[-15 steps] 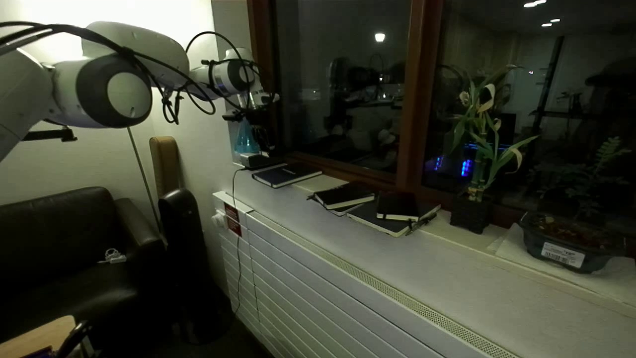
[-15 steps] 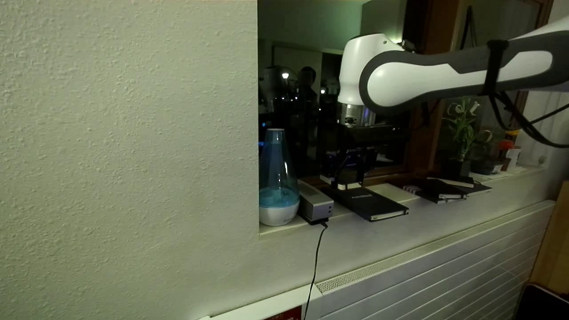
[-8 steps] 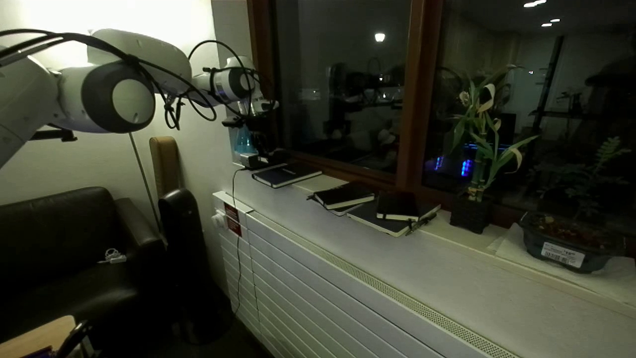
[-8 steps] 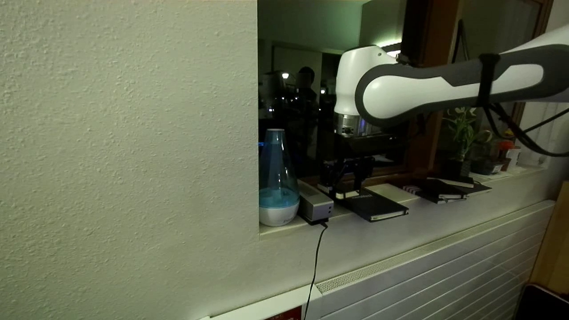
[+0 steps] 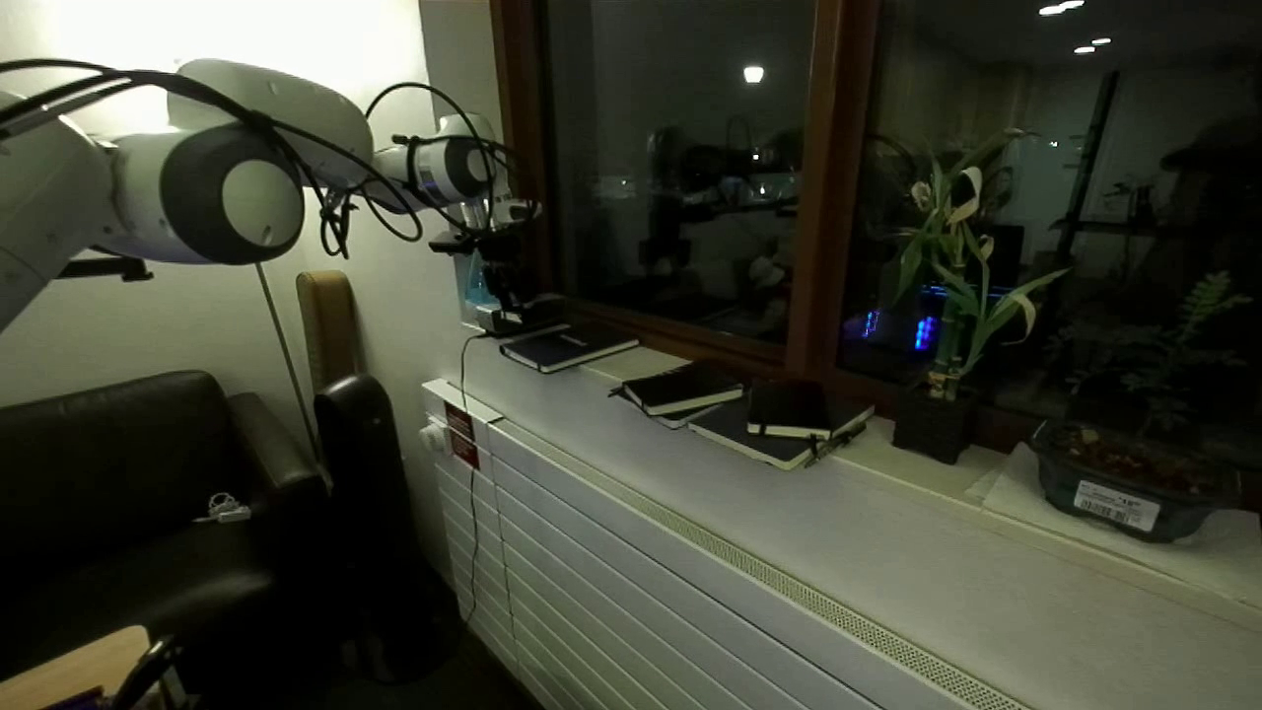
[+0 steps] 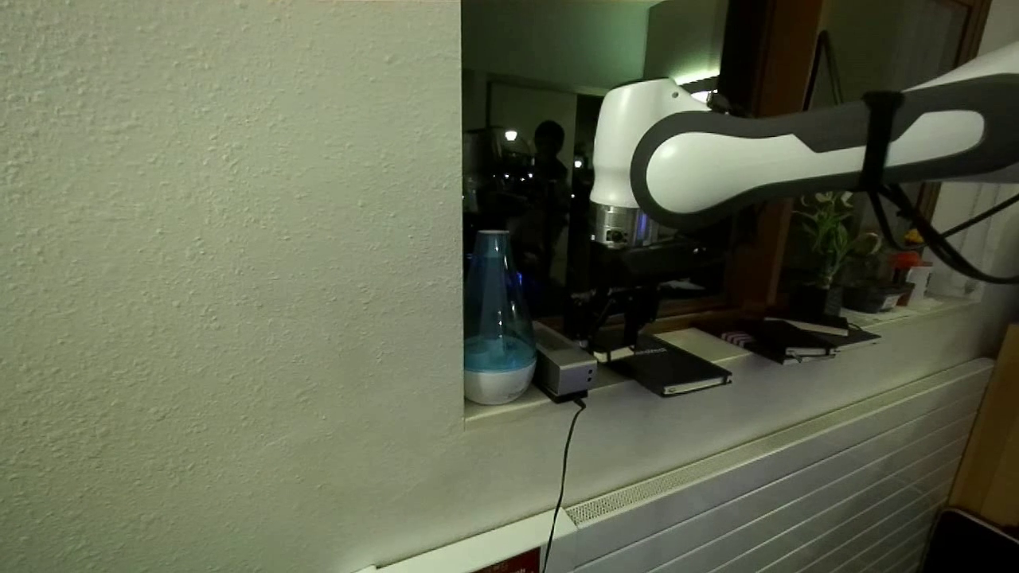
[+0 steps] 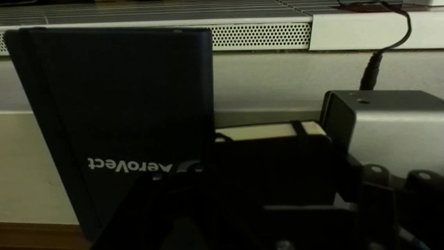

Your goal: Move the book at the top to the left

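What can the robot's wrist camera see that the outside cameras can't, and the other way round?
Only the wrist view: readable white AeroVect lettering, upside down on a large dark hardcover notebook.

Only the exterior views: a leafy green plant in a dark square-sided pot, and the white-and-grey robot arm.

All share: that notebook, a grey metal-looking box and the black two-fingered gripper.

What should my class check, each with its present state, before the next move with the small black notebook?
1. Pincer gripping small black notebook: ok, though grip firmness does not show.
2. Its underside resting on windowsill: cannot tell, hidden.
3. Clear of the AeroVect notebook: cannot tell, edges meet in the wrist view.
4. Room beside gray box: not ok, looks tight.
5. Blue humidifier upright: ok.
6. Cable clear of pincer: ok.
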You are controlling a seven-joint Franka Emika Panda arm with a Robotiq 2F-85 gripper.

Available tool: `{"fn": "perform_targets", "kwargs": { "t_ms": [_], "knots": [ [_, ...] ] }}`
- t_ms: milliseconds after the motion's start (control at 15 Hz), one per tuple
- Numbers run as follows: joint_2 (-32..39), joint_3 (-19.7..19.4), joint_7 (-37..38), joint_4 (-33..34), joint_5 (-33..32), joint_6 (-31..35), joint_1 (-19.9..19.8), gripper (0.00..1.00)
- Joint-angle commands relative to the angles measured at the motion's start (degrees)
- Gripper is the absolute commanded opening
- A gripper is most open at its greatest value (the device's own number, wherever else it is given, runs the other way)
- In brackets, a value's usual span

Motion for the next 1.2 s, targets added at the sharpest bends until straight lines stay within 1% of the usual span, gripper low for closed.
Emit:
{"fn": "perform_targets", "kwargs": {
  "t_ms": [0,267,333,400,467,933,1133],
  "knots": [
    [-1.78,0.73,-1.85,-3.37,0.22,1.70,-0.24,0.51],
    [-1.80,0.61,-1.45,-3.74,0.25,1.68,-0.30,0.51],
    [-1.83,0.56,-1.44,-3.89,0.21,1.80,-0.34,0.94],
    [-1.88,0.52,-1.45,-4.10,0.14,1.92,-0.34,0.95],
    [-1.94,0.36,-1.40,-4.29,0.09,1.98,-0.40,1.00],
    [-3.06,-0.41,-0.49,-4.79,-0.17,2.95,-1.00,1.00],
    [-4.39,-0.64,-2.26,-5.06,-0.16,3.35,-1.84,1.00]
  ]
}}
